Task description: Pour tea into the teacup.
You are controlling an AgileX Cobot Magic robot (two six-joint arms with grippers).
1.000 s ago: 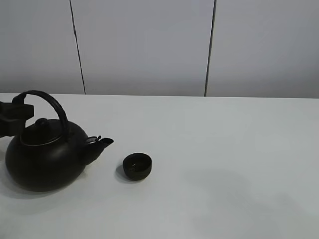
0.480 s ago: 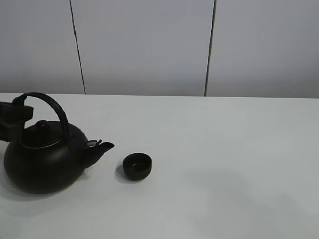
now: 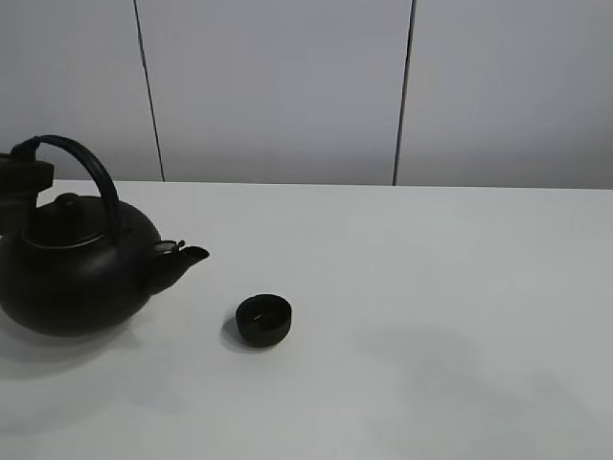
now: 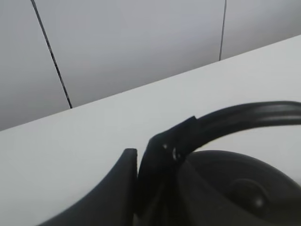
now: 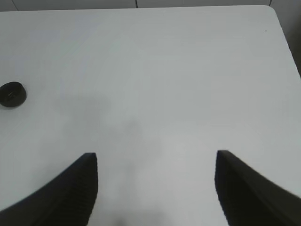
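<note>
Left claw: my left claw [image 3: 29, 174] is clamped narrow on the rear end of the kettle handle [image 3: 91, 168]; the left wrist view shows the dark fingers [image 4: 117, 188] pinched tight against the arch.
Right claw: my right claw [image 5: 155, 188] stands wide with nothing between its fingers, over bare desk [image 3: 450, 316] on the right side.
Kettle: the kettle [image 3: 77, 273] hangs upright at the far left of the exterior view. Judging by the shadow beneath it, it seems to be clear of the desk.
Teacup: the teacup [image 3: 263, 319] sits on the desk, right of the kettle and nearer the camera, apart from it. It also shows small at the edge of the right wrist view [image 5: 11, 94].
Tea: I see no stream, and I cannot tell whether the cup holds anything.
Key relation: the spout [image 3: 187, 255] points right, toward the teacup. The line from handle grip to spout runs roughly at the cup, but the tip stops short of the rim and is not above it.
Nearer arm: the left, which has the kettle; the right is well apart.
Next move, as I judge it: carry the kettle right and toward the camera until the spout tip is over the cup, then tip it forward.
Risk: the cup is small, so tilting early would spill onto the desk.
</note>
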